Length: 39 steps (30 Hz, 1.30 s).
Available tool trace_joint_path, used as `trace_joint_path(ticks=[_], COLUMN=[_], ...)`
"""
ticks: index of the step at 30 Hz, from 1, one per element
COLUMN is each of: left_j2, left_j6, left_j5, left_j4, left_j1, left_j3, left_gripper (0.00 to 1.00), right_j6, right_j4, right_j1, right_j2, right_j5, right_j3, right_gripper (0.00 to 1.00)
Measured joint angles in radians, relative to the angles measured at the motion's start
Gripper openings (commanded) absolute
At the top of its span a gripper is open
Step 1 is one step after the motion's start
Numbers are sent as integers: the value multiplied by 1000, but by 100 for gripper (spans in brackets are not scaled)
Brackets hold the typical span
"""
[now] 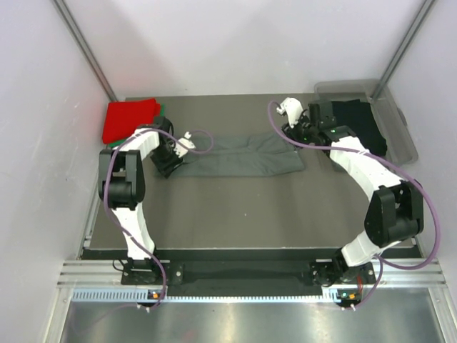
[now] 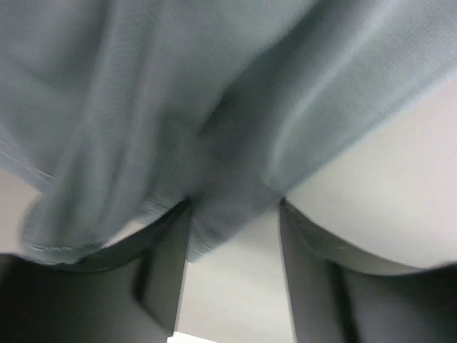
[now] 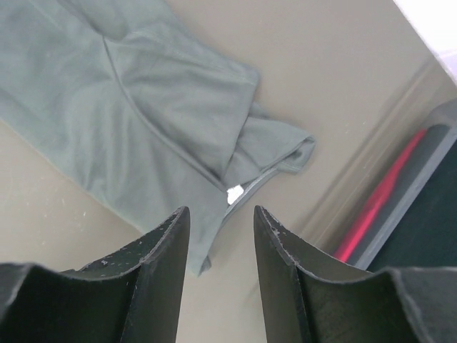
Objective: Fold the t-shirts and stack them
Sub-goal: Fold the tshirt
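**While one shirt lies half folded, another waits in the tub**

Although two shirts look finished, we judge the task about halfway. The dark grey t-shirt (image 1: 243,153) is the one in hand, and it lies as a long folded strip across the middle of the top view. Our left gripper (image 2: 234,214) sits at its left end with cloth filling the gap between the jaws, but the blurred wrist view does not let us tell whether they clamp it. Our right gripper (image 3: 221,214) hovers over the strip's right end, jaws apart and empty.

At the upper left the red t-shirt (image 1: 128,120) lies folded, with a sliver of the green t-shirt (image 1: 163,107) showing behind it — those two we count as done. At the upper right the black t-shirt (image 1: 357,121) sits in the clear tub (image 1: 403,136), apparently not yet folded. What is left, as we judge it — finish the grey fold, stack it, then do the black.
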Motion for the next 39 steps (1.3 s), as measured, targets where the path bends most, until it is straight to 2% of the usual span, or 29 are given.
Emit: trace_joint_path(ticks=[1, 4, 9, 12, 19, 23, 30, 34, 39], left_j2=[16, 48, 56, -6, -311, -381, -434, -452, -457], left_j6=[-2, -11, -10, -14, -103, -171, -277, -298, -305], left_j5=[-7, -13, 6, 8, 20, 36, 108, 151, 200], left_j4=[-19, -48, -105, -141, -332, -422, -480, -489, -490], left_j1=[0, -3, -14, -49, -314, -415, -569, -583, -582], left_j3=[17, 64, 89, 24, -147, -223, -345, -347, -347], left_gripper=[34, 0, 0, 0, 0, 0, 0, 0, 0], right_j6=[1, 3, 3, 4, 24, 40, 57, 80, 140], right_j4=[1, -1, 10, 11, -14, -58, -103, -119, -163], right_j1=[0, 0, -3, -10, -16, -16, -16, -17, -39], right_j2=[0, 0, -3, 1, 79, 95, 91, 115, 274], right_j5=[0, 7, 51, 75, 98, 95, 98, 97, 76], right_j3=[-7, -25, -55, -60, -31, -24, -26, -21, 99], right_gripper=[41, 41, 41, 41, 41, 41, 45, 46, 48])
